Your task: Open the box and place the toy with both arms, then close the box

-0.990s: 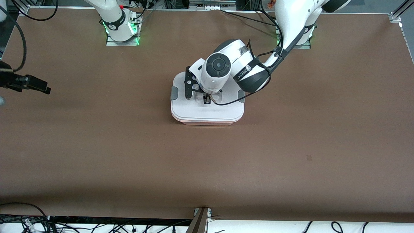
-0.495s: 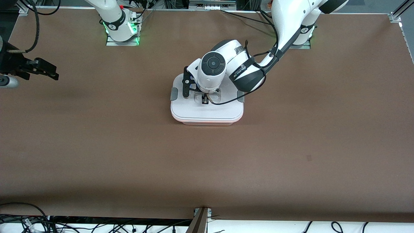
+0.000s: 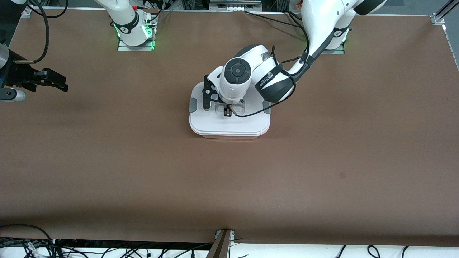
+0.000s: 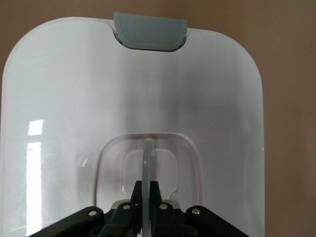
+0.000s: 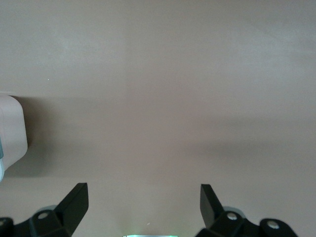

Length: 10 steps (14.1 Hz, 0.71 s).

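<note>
The brown table (image 3: pixel 107 161) carries only the box (image 3: pixel 229 126) (white lid on), near its middle.

The left arm (image 3: pixel 315 32) bends down to the middle of the table; its left gripper (image 3: pixel 227 111) points straight down, fingers (image 4: pixel 154 197) pinched tight together; the right gripper (image 3: pixel 53 81) hangs in the air at the table's edge, fingers (image 5: pixel 76 200) spread wide.

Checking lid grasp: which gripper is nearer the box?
Left. Left gripper is shut on the box lid's handle; right gripper hangs open at the right arm's table end.
</note>
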{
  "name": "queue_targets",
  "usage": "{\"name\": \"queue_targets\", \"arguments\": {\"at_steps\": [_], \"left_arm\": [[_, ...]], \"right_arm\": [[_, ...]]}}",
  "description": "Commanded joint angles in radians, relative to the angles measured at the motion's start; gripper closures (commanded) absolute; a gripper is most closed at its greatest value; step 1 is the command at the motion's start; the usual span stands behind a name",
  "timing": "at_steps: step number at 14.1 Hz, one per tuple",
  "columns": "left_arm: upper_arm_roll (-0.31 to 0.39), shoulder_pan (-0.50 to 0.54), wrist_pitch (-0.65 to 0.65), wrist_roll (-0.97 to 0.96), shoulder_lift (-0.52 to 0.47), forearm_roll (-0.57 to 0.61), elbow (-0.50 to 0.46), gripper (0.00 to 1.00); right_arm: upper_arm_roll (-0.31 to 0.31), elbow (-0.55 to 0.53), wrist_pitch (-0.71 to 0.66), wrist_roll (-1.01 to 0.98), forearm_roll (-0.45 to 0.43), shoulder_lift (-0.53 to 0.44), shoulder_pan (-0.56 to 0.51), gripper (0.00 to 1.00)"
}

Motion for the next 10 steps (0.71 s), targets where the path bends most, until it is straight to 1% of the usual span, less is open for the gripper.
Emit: {"name": "queue_targets", "arguments": {"at_steps": [1,6,7,8,10], "left_arm": [[0.009,-0.007,0.026,-0.015,0.017,0.032,0.023,1.00],[0.011,-0.010,0.024,-0.015,0.016,0.035,0.014,1.00],[0.011,-0.010,0.018,-0.020,0.012,0.035,0.011,0.77],[0.014,-0.010,0.014,-0.024,0.003,0.043,0.011,0.01],[0.011,0.004,-0.031,-0.023,-0.039,0.069,0.013,0.00]], "right_arm": [[0.016,0.026,-0.001,-0.008,-0.013,0.016,-0.015,0.00],[0.016,0.049,-0.002,-0.006,-0.012,0.031,-0.012,0.00],[0.016,0.049,-0.002,-0.008,-0.012,0.031,-0.012,0.00],[0.016,0.049,-0.005,-0.008,-0.012,0.031,-0.012,0.00],[0.016,0.049,-0.005,-0.006,-0.012,0.031,-0.014,0.00]]}}
